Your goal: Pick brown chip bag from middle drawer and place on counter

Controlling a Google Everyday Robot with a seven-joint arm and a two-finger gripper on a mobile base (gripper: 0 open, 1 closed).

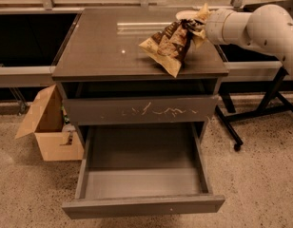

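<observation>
The brown chip bag [167, 44] hangs tilted over the right side of the counter [103, 46], its lower corner at or just above the counter's front edge. My gripper [193, 25] is at the back right of the counter, opening at the bag's upper end, and the white arm [260, 26] reaches in from the right. The middle drawer [142, 205] stands pulled open below, and its flat grey inside is bare.
A drawer front with pale scratch marks [141, 110] is closed above the open drawer. An open cardboard box [47, 127] sits on the speckled floor to the left of the cabinet. Black stand legs [253, 113] are on the right.
</observation>
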